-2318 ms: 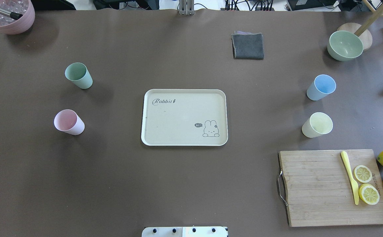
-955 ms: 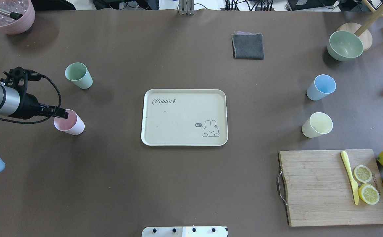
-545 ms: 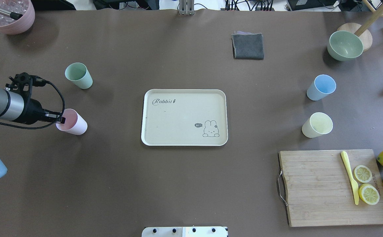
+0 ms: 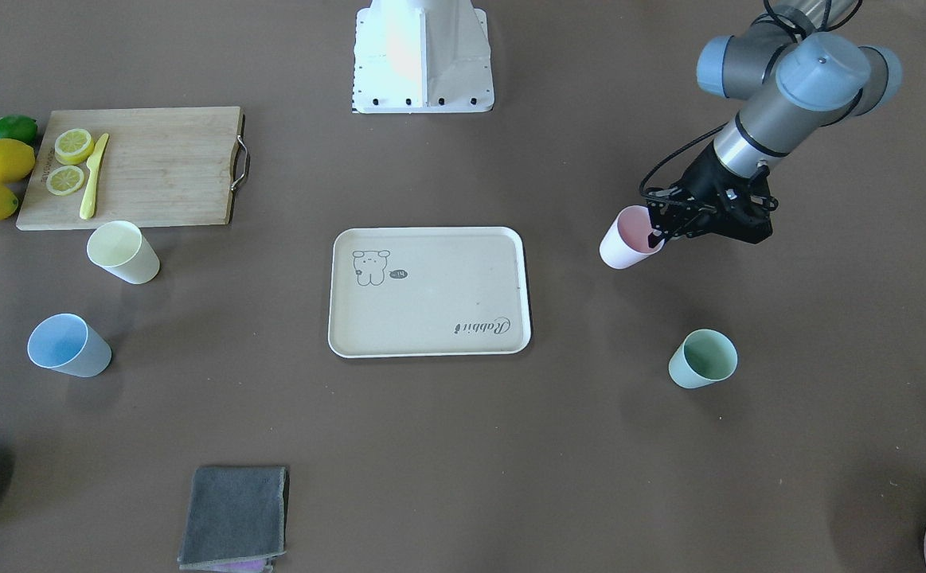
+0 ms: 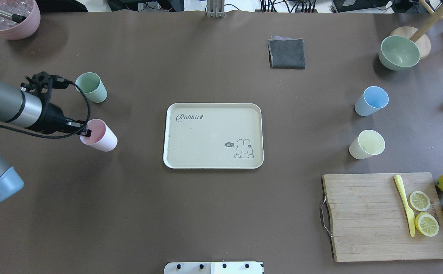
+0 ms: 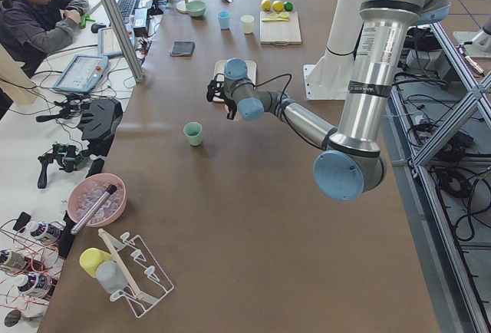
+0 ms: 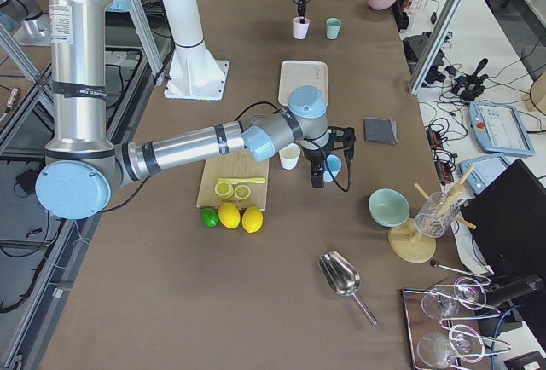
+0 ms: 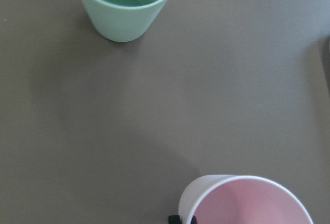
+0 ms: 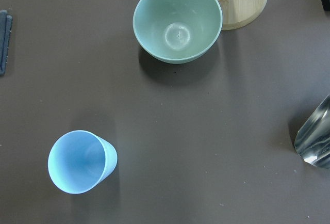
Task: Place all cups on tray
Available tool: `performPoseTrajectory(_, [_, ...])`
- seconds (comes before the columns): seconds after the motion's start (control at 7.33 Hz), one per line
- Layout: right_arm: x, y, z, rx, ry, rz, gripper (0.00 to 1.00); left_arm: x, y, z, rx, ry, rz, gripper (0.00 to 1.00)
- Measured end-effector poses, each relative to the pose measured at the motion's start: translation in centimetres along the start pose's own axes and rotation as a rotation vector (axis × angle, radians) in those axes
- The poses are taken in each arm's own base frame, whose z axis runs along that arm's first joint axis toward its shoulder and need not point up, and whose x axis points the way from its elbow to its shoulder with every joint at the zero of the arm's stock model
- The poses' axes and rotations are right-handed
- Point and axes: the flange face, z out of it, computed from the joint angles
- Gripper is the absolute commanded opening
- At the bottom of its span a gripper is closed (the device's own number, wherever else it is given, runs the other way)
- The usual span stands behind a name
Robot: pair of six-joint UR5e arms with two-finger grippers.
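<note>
My left gripper (image 5: 86,132) is shut on the rim of the pink cup (image 5: 101,137), one finger inside and one outside, and holds it left of the cream rabbit tray (image 5: 206,129). The cup also shows in the front view (image 4: 626,243) and in the left wrist view (image 8: 252,201). The mint green cup (image 5: 91,86) stands behind it. The light blue cup (image 5: 371,101) and the pale yellow cup (image 5: 367,144) stand right of the tray. My right gripper (image 7: 318,174) hangs by the blue cup (image 9: 80,161); it is open.
A wooden cutting board (image 5: 366,217) with lemon slices and a yellow knife lies at the front right, whole lemons beside it. A green bowl (image 5: 399,52) and a grey cloth (image 5: 287,53) are at the back right. A mauve bowl (image 5: 10,19) is at the back left.
My left arm came in from the left, closed on the pink cup's rim and carried it right, toward the tray. A black part of the right arm appeared at the right edge.
</note>
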Motion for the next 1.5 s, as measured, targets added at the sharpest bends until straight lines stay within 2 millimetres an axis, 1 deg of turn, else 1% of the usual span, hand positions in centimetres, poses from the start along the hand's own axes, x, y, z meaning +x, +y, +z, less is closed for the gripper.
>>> performPoseTrajectory(0.14, [0.1,0.0,0.1,-0.001,0.001,0.002,1.0,5.2,-1.2,0.0,-0.004,-0.021,-0.026,0.0])
performPoseTrajectory(0.27, [0.2,0.0,0.2,-0.003,0.004,0.003,1.0,9.4,-0.8,1.5,-0.009,-0.041,-0.041,0.0])
performPoseTrajectory(0.41, [0.3,0.0,0.3,-0.002,0.008,0.004,1.0,12.3,0.1,3.9,-0.006,-0.067,-0.047,0.0])
performPoseTrajectory(0.55, [0.3,0.0,0.4,0.0,0.013,0.004,1.0,14.3,0.8,6.1,-0.002,-0.092,-0.044,0.0])
performPoseTrajectory(0.68, [0.3,0.0,0.5,0.001,0.016,0.003,1.0,15.2,1.2,7.3,0.002,-0.105,-0.042,0.0])
performPoseTrajectory(0.95, [0.2,-0.1,0.7,-0.001,0.018,0.001,1.0,15.8,1.5,8.0,0.0,-0.109,-0.04,0.0])
performPoseTrajectory(1.09, [0.0,-0.3,0.9,-0.003,0.018,-0.002,1.0,16.3,1.8,8.1,-0.003,-0.102,-0.035,0.35])
performPoseTrajectory(1.23, [-0.2,-0.6,1.2,-0.006,0.018,-0.003,1.0,16.8,1.9,8.0,-0.005,-0.093,-0.03,0.73])
performPoseTrajectory(1.36, [-0.4,-1.1,1.7,-0.01,0.019,-0.004,1.0,17.1,2.0,7.7,-0.004,-0.086,-0.026,0.97])
performPoseTrajectory(1.5, [-0.8,-1.6,2.1,-0.013,0.018,-0.01,1.0,17.4,2.2,7.0,0.004,-0.074,-0.02,0.97])
